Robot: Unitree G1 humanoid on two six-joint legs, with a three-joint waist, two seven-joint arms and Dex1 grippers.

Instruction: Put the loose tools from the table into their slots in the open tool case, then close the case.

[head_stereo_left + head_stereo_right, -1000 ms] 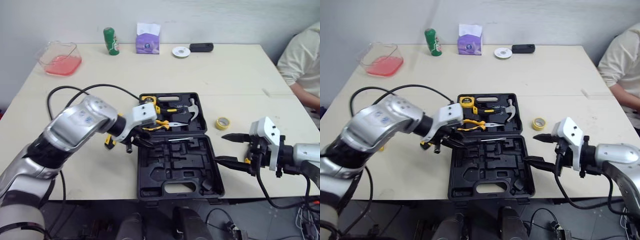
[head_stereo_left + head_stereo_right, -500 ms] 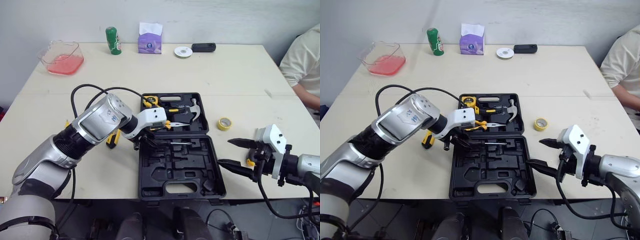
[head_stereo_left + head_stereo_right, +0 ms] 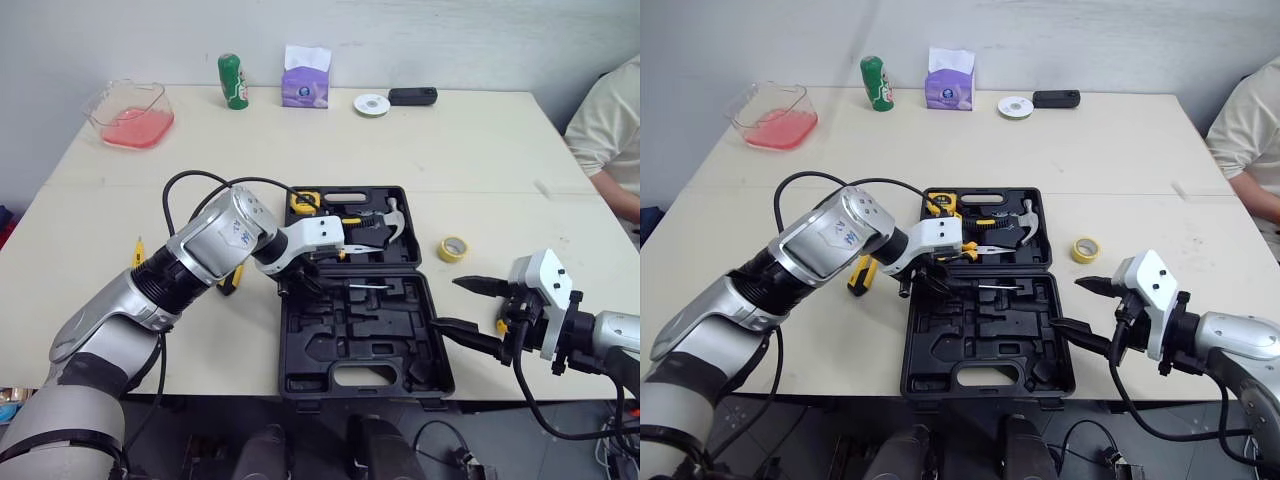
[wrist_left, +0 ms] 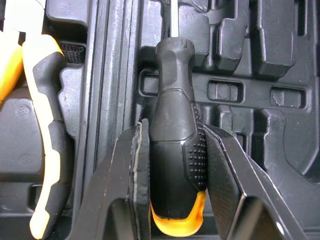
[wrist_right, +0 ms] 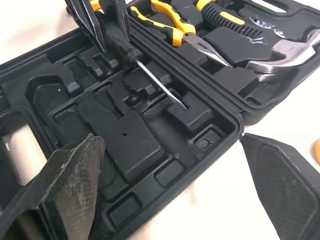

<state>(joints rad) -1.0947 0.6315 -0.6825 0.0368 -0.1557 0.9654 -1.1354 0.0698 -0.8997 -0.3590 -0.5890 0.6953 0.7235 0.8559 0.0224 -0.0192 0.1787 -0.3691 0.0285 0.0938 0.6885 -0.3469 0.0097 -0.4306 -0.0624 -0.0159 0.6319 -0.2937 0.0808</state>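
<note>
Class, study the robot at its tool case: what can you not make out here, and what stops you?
Yellow-handled tool on the table: head views, the left arm covers most of it, so its kind is unclear.
Whether the screwdriver is seated: left wrist view, its handle and the left gripper cover what lies beneath.
Person: head views, cut off by the right edge.
Green can print: head views, too small to read.

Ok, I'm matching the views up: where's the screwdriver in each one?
Left eye: screwdriver by the case hinge, handle in the left gripper.
Right eye: same place.
Left wrist: handle clamped between the fingers.
Right wrist: shaft slanting over the case's slots.
Landmark: yellow pliers beside it.
</note>
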